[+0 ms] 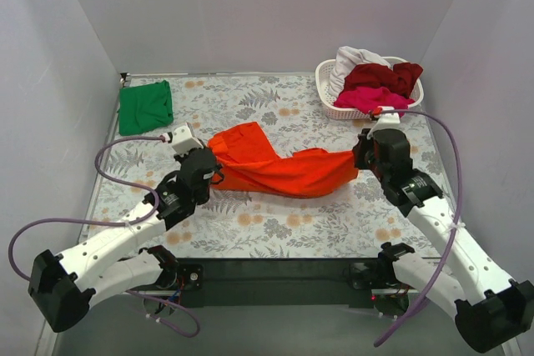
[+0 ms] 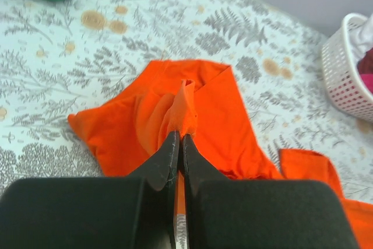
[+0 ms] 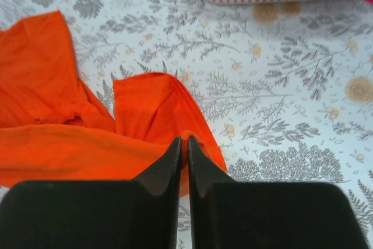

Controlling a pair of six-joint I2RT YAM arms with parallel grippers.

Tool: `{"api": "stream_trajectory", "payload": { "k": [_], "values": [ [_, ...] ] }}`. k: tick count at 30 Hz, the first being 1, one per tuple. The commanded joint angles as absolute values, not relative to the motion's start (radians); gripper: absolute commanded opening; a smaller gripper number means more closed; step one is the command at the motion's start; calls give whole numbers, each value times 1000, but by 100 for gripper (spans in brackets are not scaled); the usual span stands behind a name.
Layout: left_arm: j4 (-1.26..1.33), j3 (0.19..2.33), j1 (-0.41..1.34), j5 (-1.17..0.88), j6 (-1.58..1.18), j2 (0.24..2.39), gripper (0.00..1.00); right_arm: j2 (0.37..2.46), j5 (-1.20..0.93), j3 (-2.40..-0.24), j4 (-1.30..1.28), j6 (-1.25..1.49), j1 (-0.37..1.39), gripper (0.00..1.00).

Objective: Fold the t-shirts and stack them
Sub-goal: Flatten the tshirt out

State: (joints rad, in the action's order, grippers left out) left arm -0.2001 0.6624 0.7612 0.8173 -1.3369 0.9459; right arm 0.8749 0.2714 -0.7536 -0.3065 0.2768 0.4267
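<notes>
The bright orange-red t-shirt (image 1: 284, 168) is stretched between my two grippers across the middle of the table, its far part lying on the cloth. My left gripper (image 1: 215, 164) is shut on its left edge; in the left wrist view a pinch of orange cloth (image 2: 183, 109) rises from the closed gripper (image 2: 179, 139). My right gripper (image 1: 360, 160) is shut on its right edge, also shown in the right wrist view (image 3: 183, 141). A folded green t-shirt (image 1: 145, 107) lies at the far left. Dark red (image 1: 385, 77), magenta pink (image 1: 371, 99) and white (image 1: 346, 62) shirts lie in the basket.
The white lattice basket (image 1: 334, 107) stands at the far right corner, near my right gripper. The table has a grey floral cloth (image 1: 284, 223). White walls close the left, back and right sides.
</notes>
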Motion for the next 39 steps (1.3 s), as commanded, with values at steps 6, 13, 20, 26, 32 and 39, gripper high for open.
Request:
{"api": "stream_trajectory", "payload": {
  "k": [6,13,20,26,32,39],
  "values": [
    [-195,908,756,873,-1143,896,0,842,314,-1012,-356,181,423,1],
    [-137,1123,756,674,-873,916,0,842,278,-1221,-371,91,423,1],
    [-244,1357,756,560,-792,968,0,854,177,-1448,-425,49,423,1],
    [-403,1573,758,408,-787,991,0,832,60,-1569,-503,46,423,1],
    [-466,1655,756,370,-807,980,0,779,17,-1589,-528,60,423,1],
    [-437,1611,756,520,-760,1066,0,856,101,-1505,-471,57,423,1]
  ]
}}
